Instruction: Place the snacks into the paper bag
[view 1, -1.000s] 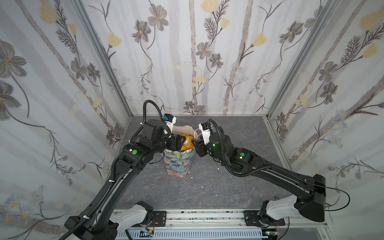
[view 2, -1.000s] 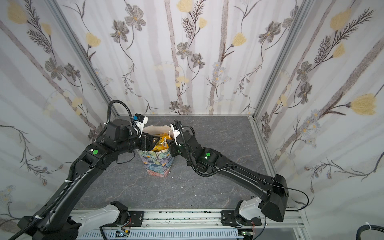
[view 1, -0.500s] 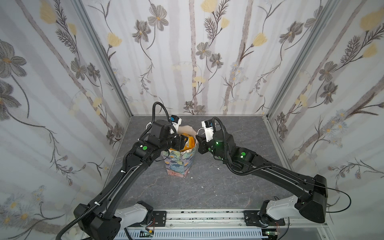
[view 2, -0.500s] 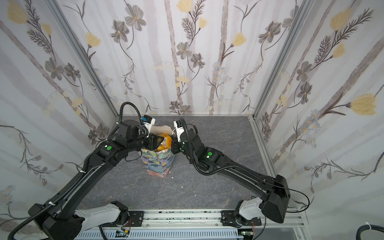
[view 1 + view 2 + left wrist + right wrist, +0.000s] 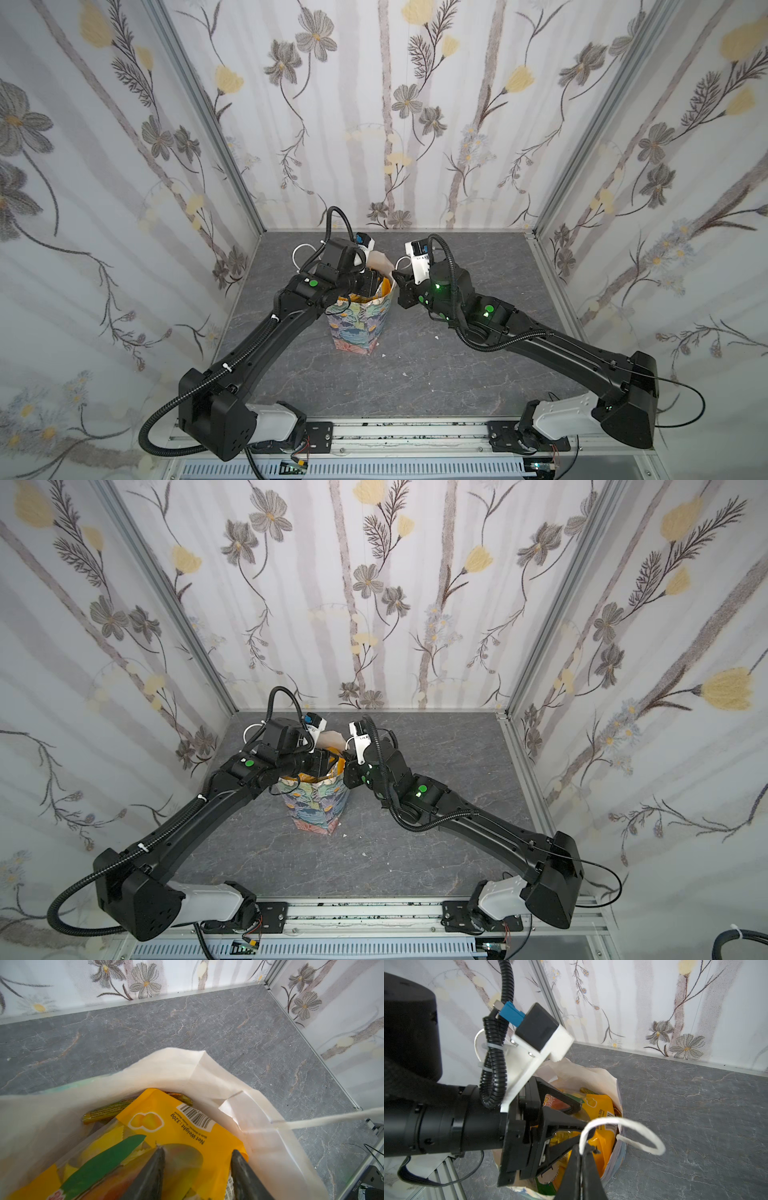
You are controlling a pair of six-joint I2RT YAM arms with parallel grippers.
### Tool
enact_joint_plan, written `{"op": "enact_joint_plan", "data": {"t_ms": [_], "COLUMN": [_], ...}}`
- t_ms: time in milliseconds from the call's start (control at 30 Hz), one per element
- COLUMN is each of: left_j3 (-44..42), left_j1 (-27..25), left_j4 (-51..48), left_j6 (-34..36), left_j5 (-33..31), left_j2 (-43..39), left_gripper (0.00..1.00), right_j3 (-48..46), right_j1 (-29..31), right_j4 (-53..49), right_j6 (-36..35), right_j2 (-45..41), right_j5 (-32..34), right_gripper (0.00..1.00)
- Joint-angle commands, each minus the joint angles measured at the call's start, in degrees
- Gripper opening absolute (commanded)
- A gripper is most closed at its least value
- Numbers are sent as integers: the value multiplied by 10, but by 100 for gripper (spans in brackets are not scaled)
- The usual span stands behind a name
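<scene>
Paper bag (image 5: 359,328): standing upright on the table (image 5: 457,374), a green packet (image 5: 108,1109) lying inside. Yellow packet (image 5: 187,1132): sitting in the bag's mouth, our left gripper (image 5: 197,1154) part open over it. Right gripper (image 5: 581,1152): pressing together on the cord handle (image 5: 643,1128). We are judging this the drop-in step; next calls for lifting clear without snagging paper.

Robot test cell, lab sort, I'd say. Floral wallpaper panels (image 5: 374,124) set in aluminium posts (image 5: 208,116) box a grey stone-look bench (image 5: 415,374). My left arm (image 5: 266,340) and right arm (image 5: 561,349) bolt to a slotted rail (image 5: 415,432); cable loops (image 5: 143,432) exposed.
</scene>
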Motion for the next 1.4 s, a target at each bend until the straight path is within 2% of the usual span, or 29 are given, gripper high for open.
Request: {"op": "enact_joint_plan", "data": {"t_ms": [0, 233, 333, 400, 567, 667, 767, 833, 967, 1167, 1200, 1233, 1267, 1300, 1367], "left_j3": [-6, 11, 63, 104, 185, 182, 157, 143, 135, 92, 81, 69, 54, 42, 4], "left_j1": [0, -1, -1, -1, 12, 58, 149, 190, 221, 245, 248, 250, 252, 252, 252], "left_j4": [-29, -35, -57, -78, -127, -135, -129, -129, -130, -90, -79, -66, -54, -44, -20], "left_j6": [-19, -31, -20, -16, 1, 4, -2, 0, -2, -21, -26, -34, -39, -46, -61], "left_j5": [-15, -5, 1, -20, -87, -122, -98, -88, -105, -94, -95, -101, -111, -125, -156], "left_j2": [11, 14, 10, 0, -47, -92, -131, -146, -156, -157, -157, -157, -159, -160, -168], "left_gripper": [50, 51, 60, 70, 82, 86, 90, 95, 99, 100, 100, 100, 100, 100, 100], "right_j3": [8, 19, 26, 32, 40, 20, -11, -31, -66, -117, -121, -120, -114, -105, -88], "right_j1": [-8, -33, -53, -68, -108, -130, -141, -146, -147, -146, -146, -146, -145, -145, -145], "right_j4": [21, 19, 23, 25, 23, 22, 16, 16, 1, -20, -23, -29, -44, -61, -100], "right_j6": [-10, -22, -27, -31, -38, -34, -36, -33, -27, -7, -4, -3, 0, 3, 4], "right_j2": [-2, 11, 21, 29, 32, 9, -33, -60, -102, -166, -175, -184, -190, -195, -214], "right_j5": [7, -10, -25, -38, -62, -83, -62, -47, -31, -13, -14, -14, -7, 2, 29], "right_gripper": [0, 0, 0, 0, 0, 0, 0, 0, 0, 0, 5, 19, 43, 60, 76]}}
